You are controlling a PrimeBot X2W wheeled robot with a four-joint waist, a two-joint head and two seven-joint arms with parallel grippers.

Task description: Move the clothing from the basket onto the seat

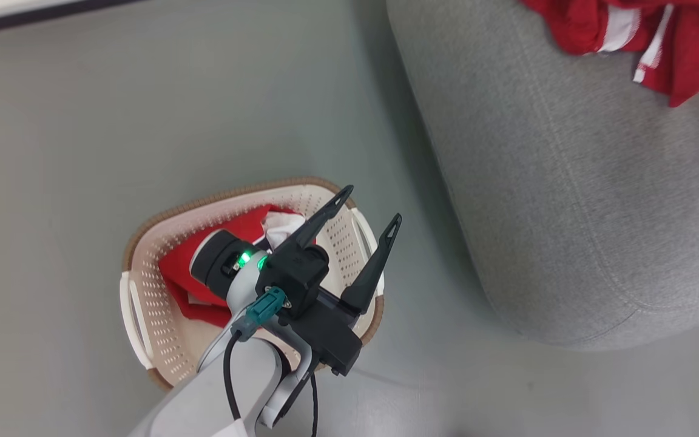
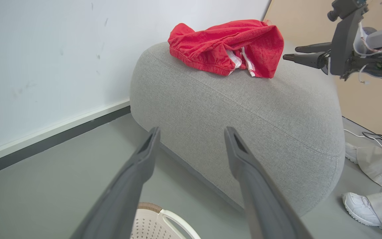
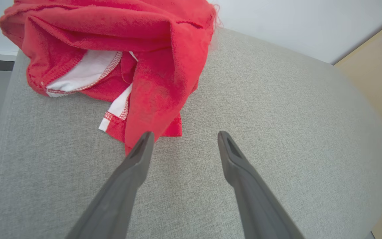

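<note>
a: what lies where?
b: red piece (image 1: 173,270) in the basket (image 1: 149,303) under the wide, empty left claw (image 1: 372,203). striped piece (image 1: 689,51) on the seat (image 1: 568,212), beside the wide right claw (image 3: 184,134). a person's shoe (image 2: 356,204) is nearby.

Red piece with white stripe trim (image 1: 647,36) lies crumpled atop the rounded light-grey seat (image 1: 568,200). The other red garment (image 1: 175,272) sits bunched inside the cream, brown-rimmed basket (image 1: 161,340), down on the floor just beside it.
</note>
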